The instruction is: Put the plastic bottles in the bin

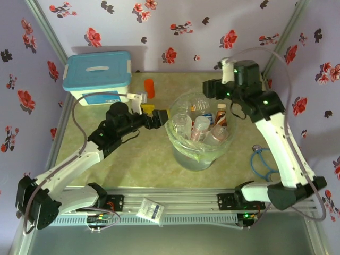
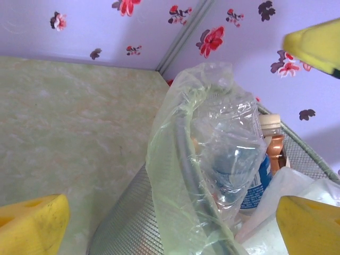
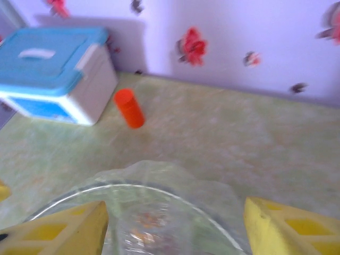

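Both tools gape empty: left tool (image 1: 162, 117) at the bin (image 1: 197, 158) rim, right tool (image 3: 175, 223) beyond it.

Left arm (image 1: 79, 159) and right arm (image 1: 281, 143): white link shells, black joint housings, looping grey cables. Left end effector (image 2: 170, 215) and right end effector (image 3: 175, 220) have blocky yellow fingers.
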Action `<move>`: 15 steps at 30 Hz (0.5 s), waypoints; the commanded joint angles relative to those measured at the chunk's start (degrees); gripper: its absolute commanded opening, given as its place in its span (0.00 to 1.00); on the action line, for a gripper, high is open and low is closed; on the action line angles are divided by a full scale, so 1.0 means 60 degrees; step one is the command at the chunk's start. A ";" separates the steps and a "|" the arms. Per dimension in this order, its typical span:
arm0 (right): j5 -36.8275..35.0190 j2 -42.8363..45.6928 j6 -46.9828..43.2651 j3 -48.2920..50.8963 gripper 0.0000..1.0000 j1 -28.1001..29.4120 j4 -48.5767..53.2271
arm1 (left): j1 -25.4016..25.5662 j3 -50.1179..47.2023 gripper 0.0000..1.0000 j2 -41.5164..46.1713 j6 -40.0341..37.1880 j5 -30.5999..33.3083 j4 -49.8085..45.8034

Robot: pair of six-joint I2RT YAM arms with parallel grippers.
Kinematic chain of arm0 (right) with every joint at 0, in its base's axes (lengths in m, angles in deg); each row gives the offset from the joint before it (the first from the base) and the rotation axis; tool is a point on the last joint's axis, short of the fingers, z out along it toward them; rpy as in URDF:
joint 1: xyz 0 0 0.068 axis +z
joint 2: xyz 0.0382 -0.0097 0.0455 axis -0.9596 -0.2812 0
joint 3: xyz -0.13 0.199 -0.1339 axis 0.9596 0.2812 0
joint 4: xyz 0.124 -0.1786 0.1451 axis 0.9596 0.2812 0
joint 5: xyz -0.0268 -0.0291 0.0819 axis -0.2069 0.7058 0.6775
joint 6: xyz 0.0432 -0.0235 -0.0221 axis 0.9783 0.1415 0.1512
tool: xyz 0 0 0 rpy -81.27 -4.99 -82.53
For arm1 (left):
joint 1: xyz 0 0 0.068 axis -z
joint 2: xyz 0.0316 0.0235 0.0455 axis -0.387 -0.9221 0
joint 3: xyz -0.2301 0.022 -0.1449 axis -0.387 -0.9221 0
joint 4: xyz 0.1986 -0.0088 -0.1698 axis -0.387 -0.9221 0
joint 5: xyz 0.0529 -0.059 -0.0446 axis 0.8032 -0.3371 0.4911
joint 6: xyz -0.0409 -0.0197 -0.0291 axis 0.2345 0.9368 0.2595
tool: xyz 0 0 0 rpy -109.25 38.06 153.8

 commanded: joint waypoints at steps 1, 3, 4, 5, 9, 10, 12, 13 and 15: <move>-0.1245 0.0590 0.0400 0.0312 0.68 -0.0375 0.0625 | -0.0330 -0.0042 1.00 0.0504 -0.0323 0.0478 -0.0704; -0.1281 0.0881 0.0550 0.0576 0.67 -0.0538 0.0967 | -0.0593 0.0019 1.00 0.0729 -0.0355 0.0707 -0.1270; -0.1277 0.0989 0.0651 0.0694 0.67 -0.0605 0.1106 | -0.0703 0.0020 1.00 0.0821 -0.0389 0.0813 -0.1513; -0.1287 0.1119 0.0817 0.0822 0.68 -0.0689 0.1292 | -0.0855 0.0025 1.00 0.0942 -0.0398 0.0952 -0.1800; -0.1285 0.1648 0.1342 0.1240 0.73 -0.1090 0.2005 | -0.1366 -0.0063 1.00 0.1423 -0.0488 0.1412 -0.2720; -0.1186 0.1790 0.1464 0.1364 0.76 -0.1224 0.2140 | -0.1488 -0.0075 1.00 0.1541 -0.0549 0.1515 -0.2943; -0.0692 0.1932 0.1614 0.1564 0.79 -0.1509 0.2435 | -0.1673 -0.0081 1.00 0.1684 -0.0652 0.1683 -0.3347; -0.0377 0.1959 0.1679 0.1676 0.79 -0.1638 0.2596 | -0.1759 -0.0097 1.00 0.1761 -0.0695 0.1785 -0.3542; 0.0056 0.2062 0.1791 0.1928 0.79 -0.1752 0.2762 | -0.1896 -0.0177 1.00 0.1896 -0.0707 0.1891 -0.3749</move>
